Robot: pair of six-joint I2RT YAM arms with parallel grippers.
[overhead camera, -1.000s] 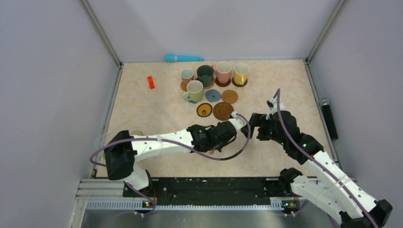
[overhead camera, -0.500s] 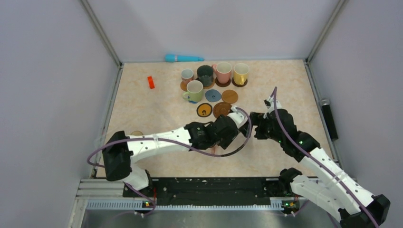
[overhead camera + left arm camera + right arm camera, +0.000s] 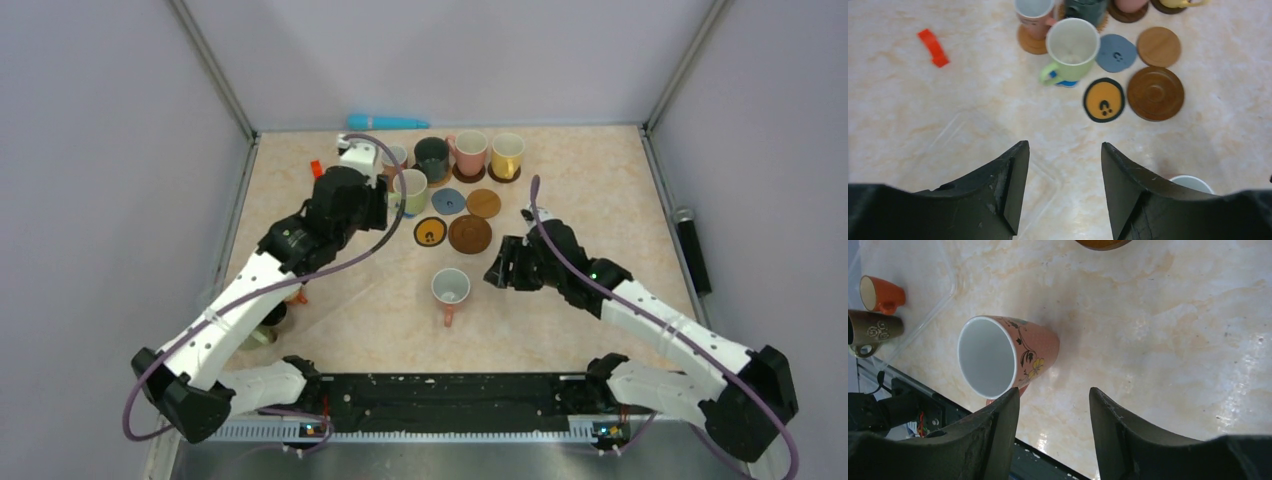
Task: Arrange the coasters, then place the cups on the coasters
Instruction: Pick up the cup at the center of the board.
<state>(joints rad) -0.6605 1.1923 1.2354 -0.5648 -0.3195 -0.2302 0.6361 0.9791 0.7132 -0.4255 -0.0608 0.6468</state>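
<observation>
Left gripper (image 3: 1064, 147): we find its fingers set well apart, with only bare table (image 3: 973, 100) between them and nothing held. Right gripper (image 3: 1053, 392): the fingers likewise stand apart and empty. The pink floral cup (image 3: 1008, 360) sits just beside the finger at the left of that picture, outside the gap.

The right wrist view alone gives us the cup's flower print. The top view shows only its white interior and pink handle, and confirms that it stands upright on bare table, near the dark brown coaster (image 3: 1155, 93) but not on it. The right wrist view also shows an orange cup (image 3: 880, 294) and a brown cup (image 3: 870, 330) by the near edge.

The left wrist view resolves four bare coasters: the dark brown one, a black-rimmed coaster (image 3: 1104, 99), a grey-blue coaster (image 3: 1117, 52) and a light wood coaster (image 3: 1158, 46). A pale green cup (image 3: 1072, 50) stands on a blue coaster (image 3: 1060, 81). Only the top view shows in full a dark cup (image 3: 432, 155), a pink cup (image 3: 470, 150) and a yellow cup (image 3: 507, 152) at the back, each on a coaster. A red block (image 3: 933, 47) lies well apart from the group.
</observation>
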